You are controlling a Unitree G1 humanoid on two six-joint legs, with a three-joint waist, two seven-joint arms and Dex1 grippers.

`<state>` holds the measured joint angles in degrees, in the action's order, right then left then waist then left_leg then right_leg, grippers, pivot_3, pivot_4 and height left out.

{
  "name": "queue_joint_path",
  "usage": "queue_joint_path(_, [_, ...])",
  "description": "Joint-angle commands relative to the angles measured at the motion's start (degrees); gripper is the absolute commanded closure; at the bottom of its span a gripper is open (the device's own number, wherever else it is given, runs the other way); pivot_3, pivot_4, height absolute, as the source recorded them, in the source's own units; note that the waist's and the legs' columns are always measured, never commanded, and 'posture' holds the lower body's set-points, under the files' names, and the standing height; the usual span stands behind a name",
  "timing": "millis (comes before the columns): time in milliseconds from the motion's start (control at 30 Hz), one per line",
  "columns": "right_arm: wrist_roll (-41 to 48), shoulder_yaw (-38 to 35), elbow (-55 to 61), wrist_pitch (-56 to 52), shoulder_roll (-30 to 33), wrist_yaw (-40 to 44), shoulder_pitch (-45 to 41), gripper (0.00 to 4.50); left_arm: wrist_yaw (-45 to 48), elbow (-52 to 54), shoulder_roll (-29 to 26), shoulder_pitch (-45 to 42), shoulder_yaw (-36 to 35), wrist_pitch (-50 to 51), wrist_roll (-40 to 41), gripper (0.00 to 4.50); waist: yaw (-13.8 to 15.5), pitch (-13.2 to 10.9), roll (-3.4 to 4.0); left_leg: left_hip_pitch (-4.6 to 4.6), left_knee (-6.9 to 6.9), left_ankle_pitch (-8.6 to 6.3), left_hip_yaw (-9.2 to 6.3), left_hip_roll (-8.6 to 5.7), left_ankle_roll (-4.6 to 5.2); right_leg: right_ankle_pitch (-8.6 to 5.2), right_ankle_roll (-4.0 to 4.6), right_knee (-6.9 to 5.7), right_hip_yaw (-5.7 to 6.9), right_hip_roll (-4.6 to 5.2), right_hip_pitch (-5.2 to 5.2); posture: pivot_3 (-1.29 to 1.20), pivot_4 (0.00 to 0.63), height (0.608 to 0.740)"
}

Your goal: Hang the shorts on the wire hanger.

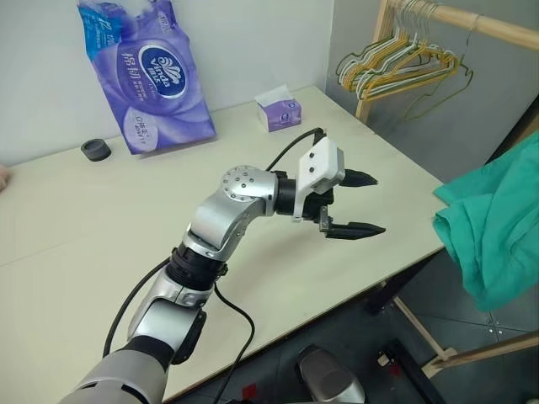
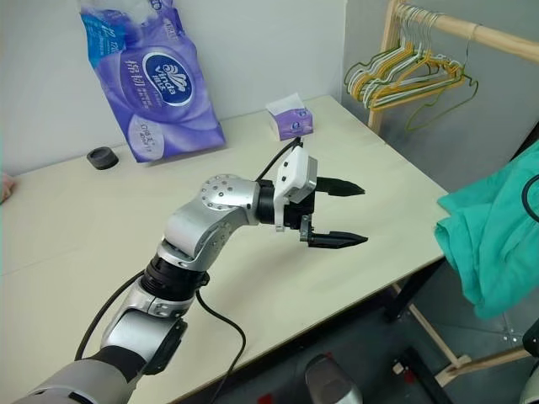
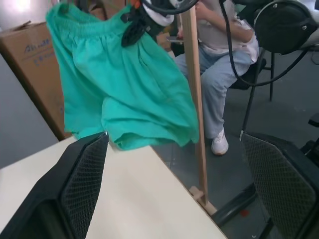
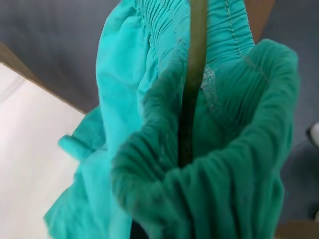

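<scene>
The teal-green shorts [image 1: 497,227] hang in the air just past the table's right edge, waistband up and legs down. In the left wrist view my right gripper [image 3: 135,27] is shut on the gathered waistband of the shorts [image 3: 129,94]. Up close in the right wrist view, a thin olive-green strip crosses the waistband folds [image 4: 149,124]; I cannot tell what it is. The wire hanger [image 1: 440,99] hangs on the wooden rail, slightly apart from the bunched hangers. My left gripper [image 1: 379,204] is open over the table, pointing at the shorts, a gap away from them.
A purple tissue pack [image 1: 147,76], a small tissue box [image 1: 280,111] and a black round cap [image 1: 96,150] sit at the back of the pale table [image 1: 84,236]. Bunched hangers [image 1: 396,63] hang on the wooden rack [image 1: 472,21]. A seated person [image 3: 224,64] is behind the shorts.
</scene>
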<state>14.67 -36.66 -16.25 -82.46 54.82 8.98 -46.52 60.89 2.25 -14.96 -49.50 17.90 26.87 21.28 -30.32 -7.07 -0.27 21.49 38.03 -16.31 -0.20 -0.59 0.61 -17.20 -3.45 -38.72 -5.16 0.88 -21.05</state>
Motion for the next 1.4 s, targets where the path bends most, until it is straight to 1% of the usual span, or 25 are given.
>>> queue_joint_path(33, [0.0,-0.7,-1.0,-3.6,1.4,-0.2,-3.6,4.5,0.3,-1.0,1.2,-3.3,-1.0,-2.0,-0.1,0.02,0.0,-0.2,-0.02,-0.02,0.0,0.0,0.08,0.0,0.0,0.0,-0.01,-0.01,-0.08,0.0,0.0,-0.57,0.15,0.74])
queue_joint_path(233, [-0.4,-1.8,-0.2,-6.8,-0.4,-0.9,-4.5,4.5,0.6,-3.5,2.1,-5.8,-1.5,-3.4,-0.1,0.02,-0.6,-0.4,-0.17,-0.08,-0.01,-0.01,0.34,-0.01,-0.01,0.02,-0.17,0.05,-0.36,0.02,-0.01,-0.58,0.151,0.74])
queue_joint_path(300, [-0.6,-3.7,0.5,-8.0,-1.7,-1.4,-5.6,4.5,0.9,-3.8,2.3,-6.0,-1.5,-3.3,0.4,0.02,-0.9,-0.5,-0.22,-0.08,-0.01,-0.02,0.34,-0.01,-0.02,0.02,-0.21,0.06,-0.36,0.03,-0.01,-0.58,0.151,0.74])
queue_joint_path(433, [-1.0,-5.2,3.5,-9.4,-3.1,-2.0,-6.4,4.5,1.6,-4.6,2.8,-6.6,-1.4,-3.5,0.5,0.02,-1.3,-0.5,-0.24,-0.07,-0.03,-0.02,0.34,-0.01,-0.03,0.01,-0.25,0.06,-0.36,0.03,-0.03,-0.58,0.15,0.74])
queue_joint_path(533, [-1.0,-8.0,6.3,-10.0,-5.5,-4.0,-7.7,3.79,1.9,-5.4,3.3,-7.1,-1.3,-4.1,0.1,0.0,-1.4,-0.5,-0.24,-0.07,-0.03,-0.02,0.34,-0.01,-0.03,0.01,-0.27,0.06,-0.36,0.04,-0.03,-0.58,0.15,0.74])
queue_joint_path(633, [-1.3,-10.2,8.7,-10.0,-7.7,-6.2,-9.2,2.85,2.3,-6.2,3.6,-7.4,-1.0,-5.0,-0.4,0.0,-1.8,-0.5,-0.21,-0.07,-0.04,-0.02,0.37,-0.01,-0.03,0.01,-0.29,0.05,-0.39,0.04,-0.05,-0.59,0.145,0.74])
queue_joint_path(700, [-1.6,-11.7,10.4,-10.0,-9.2,-8.0,-10.6,2.11,2.5,-6.6,3.8,-7.5,-0.9,-5.5,-0.6,0.0,-2.1,-0.5,-0.19,-0.07,-0.07,-0.02,0.36,-0.01,-0.03,0.0,-0.3,0.06,-0.38,0.04,-0.06,-0.59,0.142,0.74])
queue_joint_path(733, [-1.7,-12.5,11.3,-10.0,-9.9,-9.0,-11.2,1.85,2.6,-6.8,3.9,-7.5,-0.9,-5.7,-0.7,0.0,-2.3,-0.5,-0.19,-0.07,-0.07,-0.02,0.35,-0.01,-0.03,0.0,-0.3,0.05,-0.38,0.04,-0.06,-0.59,0.14,0.74])
queue_joint_path(767, [-2.1,-13.1,12.5,-10.0,-10.6,-9.9,-11.8,1.48,2.8,-6.9,4.0,-7.5,-0.8,-6.0,-0.9,0.0,-2.5,-0.5,-0.19,-0.06,-0.08,-0.02,0.34,-0.01,-0.03,0.0,-0.3,0.05,-0.37,0.04,-0.07,-0.59,0.14,0.74])
queue_joint_path(867, [-4.5,-13.6,17.3,-10.0,-13.0,-13.4,-14.2,0.44,3.1,-7.6,4.3,-7.7,-0.6,-6.9,-1.4,0.0,-3.0,-0.5,-0.17,-0.05,-0.09,-0.03,0.35,-0.01,-0.03,-0.01,-0.32,0.06,-0.38,0.06,-0.09,-0.6,0.136,0.74])
queue_joint_path(900, [-5.3,-13.4,18.7,-10.0,-13.7,-14.4,-15.0,0.15,3.1,-7.7,4.5,-7.7,-0.6,-7.1,-1.6,0.0,-3.1,-0.5,-0.15,-0.05,-0.1,-0.03,0.36,-0.01,-0.03,-0.02,-0.33,0.05,-0.39,0.06,-0.09,-0.6,0.136,0.74])
queue_joint_path(933, [-6.1,-13.0,20.0,-10.0,-14.3,-15.2,-15.7,0.03,3.1,-7.9,4.6,-7.8,-0.6,-7.2,-1.7,0.0,-3.2,-0.6,-0.14,-0.05,-0.1,-0.03,0.37,-0.01,-0.04,-0.02,-0.33,0.05,-0.4,0.07,-0.1,-0.6,0.136,0.74])
queue_joint_path(1000, [-7.2,-11.5,22.2,-10.0,-15.2,-15.9,-16.7,0.03,3.2,-8.2,4.8,-7.9,-0.6,-7.5,-1.9,0.0,-3.4,-0.6,-0.12,-0.05,-0.11,-0.03,0.36,-0.01,-0.03,-0.02,-0.34,0.03,-0.39,0.07,-0.12,-0.6,0.132,0.74])
queue_joint_path(1067, [-7.7,-7.8,24.2,-6.7,-14.8,-15.7,-15.6,0.03,3.2,-8.3,4.9,-7.8,-0.5,-7.8,-2.2,0.0,-3.7,-0.6,-0.12,-0.05,-0.13,-0.03,0.36,-0.01,-0.03,-0.03,-0.35,0.01,-0.39,0.07,-0.14,-0.6,0.132,0.74])
queue_joint_path(1167, [-8.3,-4.5,25.0,-2.1,-14.1,-15.0,-14.4,0.03,3.4,-8.2,4.9,-7.5,-0.6,-7.9,-2.5,0.0,-4.2,-0.6,-0.13,-0.05,-0.14,-0.03,0.35,-0.01,-0.03,-0.04,-0.36,0.02,-0.39,0.07,-0.14,-0.59,0.129,0.74])
queue_joint_path(1267, [-8.5,-0.6,25.1,5.3,-12.1,-13.0,-11.8,0.03,3.3,-8.2,4.8,-7.1,-0.7,-8.1,-2.9,0.0,-4.2,-0.6,-0.14,-0.03,-0.13,-0.03,0.35,-0.02,-0.03,-0.05,-0.38,0.04,-0.37,0.08,-0.13,-0.59,0.126,0.74])
queue_joint_path(1400, [-9.6,4.9,25.5,21.8,-8.9,-8.7,-6.3,0.03,2.8,-8.0,4.3,-6.7,-1.0,-8.0,-3.3,0.0,-4.3,-0.6,-0.14,-0.04,-0.13,-0.03,0.36,-0.08,-0.03,-0.07,-0.43,0.04,-0.38,0.15,-0.12,-0.57,0.124,0.74])
